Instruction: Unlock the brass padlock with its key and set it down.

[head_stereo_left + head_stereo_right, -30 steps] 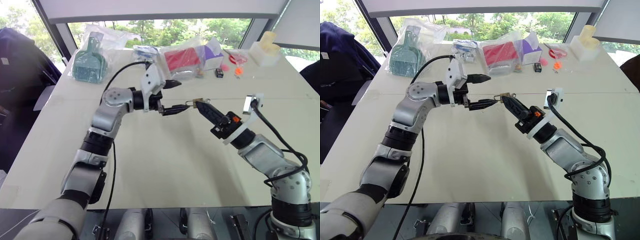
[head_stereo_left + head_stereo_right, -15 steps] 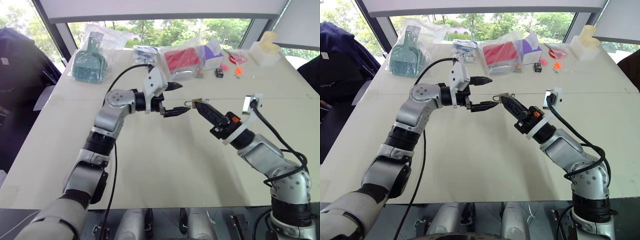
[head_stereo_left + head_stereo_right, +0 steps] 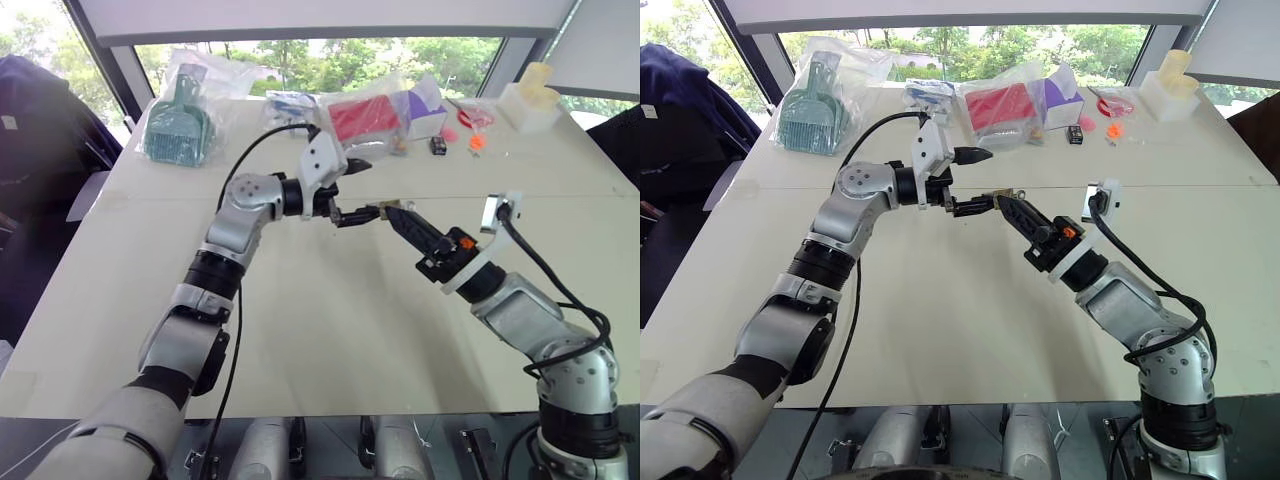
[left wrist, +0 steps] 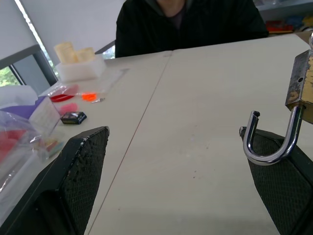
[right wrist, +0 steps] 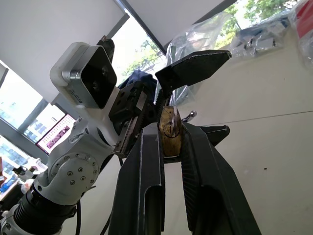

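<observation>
Along the far edge of the desk (image 3: 330, 330), items are lying in a row. A teal scoop in a clear bag (image 3: 180, 125) is sitting at the far left corner. Next are lying a small bagged blue item (image 3: 290, 103), a bagged red box (image 3: 365, 118) and a purple-and-white carton (image 3: 427, 110). A small black box (image 3: 438, 146) is resting just in front of the carton, with small orange and pink pieces (image 3: 475, 142) beside it. A cream plastic block (image 3: 530, 100) is standing at the far right corner.

Above the middle of the desk, the left gripper (image 3: 356, 190) is reaching across toward the right with its two black fingers standing spread wide and nothing clamped between them. Its lower finger (image 4: 281, 181) is lying just under the padlock's shackle; contact between them cannot be determined.

The right gripper (image 5: 171, 139) is pointing toward the left gripper, its fingers pinched tight on the brass padlock (image 5: 170, 131), holding it in the air over the desk's middle, well clear of the surface. In the left wrist view the lock body is appearing beside the lower finger, with the silvery shackle (image 4: 271, 142) hanging out of it as an open hook, one end standing free of the body.

A person in a dark top (image 4: 186, 22) is sitting at the desk's right edge.
</observation>
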`<move>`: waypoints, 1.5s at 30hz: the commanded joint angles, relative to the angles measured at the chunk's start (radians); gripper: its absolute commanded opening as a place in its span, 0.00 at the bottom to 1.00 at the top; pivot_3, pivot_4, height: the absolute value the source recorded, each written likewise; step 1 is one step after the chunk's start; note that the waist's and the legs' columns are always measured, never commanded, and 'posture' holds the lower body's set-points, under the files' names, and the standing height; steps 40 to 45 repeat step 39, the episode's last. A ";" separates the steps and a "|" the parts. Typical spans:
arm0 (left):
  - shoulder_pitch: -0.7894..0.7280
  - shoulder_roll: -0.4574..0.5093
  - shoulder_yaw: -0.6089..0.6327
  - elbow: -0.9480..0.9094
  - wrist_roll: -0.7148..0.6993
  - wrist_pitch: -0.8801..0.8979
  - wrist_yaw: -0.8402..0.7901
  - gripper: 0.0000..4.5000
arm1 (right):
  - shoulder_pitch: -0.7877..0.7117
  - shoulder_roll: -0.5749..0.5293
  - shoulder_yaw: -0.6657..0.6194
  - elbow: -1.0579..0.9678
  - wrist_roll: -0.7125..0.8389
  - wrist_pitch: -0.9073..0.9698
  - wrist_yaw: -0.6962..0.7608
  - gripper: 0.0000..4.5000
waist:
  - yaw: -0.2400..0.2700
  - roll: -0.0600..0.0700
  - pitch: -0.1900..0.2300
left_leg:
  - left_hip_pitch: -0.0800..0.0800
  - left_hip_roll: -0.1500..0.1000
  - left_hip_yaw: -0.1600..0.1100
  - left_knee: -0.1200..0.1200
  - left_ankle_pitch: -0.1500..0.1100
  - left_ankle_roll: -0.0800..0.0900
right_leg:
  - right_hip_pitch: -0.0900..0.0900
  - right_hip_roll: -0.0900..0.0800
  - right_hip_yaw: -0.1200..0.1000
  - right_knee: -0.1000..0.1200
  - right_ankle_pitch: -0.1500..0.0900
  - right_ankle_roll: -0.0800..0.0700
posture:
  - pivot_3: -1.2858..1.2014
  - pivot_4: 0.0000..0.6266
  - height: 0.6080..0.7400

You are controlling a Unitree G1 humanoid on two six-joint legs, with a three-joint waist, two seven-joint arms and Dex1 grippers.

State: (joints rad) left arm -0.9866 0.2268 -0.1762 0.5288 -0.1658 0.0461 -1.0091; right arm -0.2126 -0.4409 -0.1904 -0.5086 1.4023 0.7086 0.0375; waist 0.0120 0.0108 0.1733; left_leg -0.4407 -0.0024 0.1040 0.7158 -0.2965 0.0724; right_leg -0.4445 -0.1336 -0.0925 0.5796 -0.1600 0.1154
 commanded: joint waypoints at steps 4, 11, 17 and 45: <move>0.054 0.059 0.024 -0.016 0.072 -0.071 0.101 0.99 | 0.023 0.012 -0.008 -0.030 0.028 -0.010 0.002 0.00 | 0.000 0.000 0.000 | 0.000 0.000 0.000 0.000 0.000 0.000 | 0.000 0.000 0.000 0.000 0.000 0.000 | 0.52 0.24 0.96; 0.190 0.097 0.071 -0.236 -0.039 0.177 0.093 0.99 | 0.010 0.103 -0.032 0.143 0.041 -0.030 -0.015 0.00 | 0.000 0.000 0.000 | 0.000 0.000 0.000 0.000 0.000 0.000 | 0.000 0.000 0.000 0.000 0.000 0.000 | 0.52 0.24 0.96; 0.323 0.159 0.085 -0.520 -0.189 0.440 0.042 0.99 | -0.053 0.123 -0.025 0.388 -0.039 0.013 -0.055 0.00 | -0.008 0.001 0.000 | 0.000 0.000 0.000 0.000 0.004 -0.006 | 0.000 0.000 0.000 0.001 0.000 0.000 | 0.52 0.24 0.96; 0.472 0.198 0.087 -0.617 -0.234 0.527 0.095 1.00 | 0.320 -0.357 -0.177 -0.030 -0.335 0.193 0.225 1.00 | 0.004 0.002 -0.001 | 0.000 -0.001 0.000 -0.001 0.003 -0.006 | 0.000 -0.001 0.000 -0.001 -0.003 -0.003 | 0.52 0.24 0.96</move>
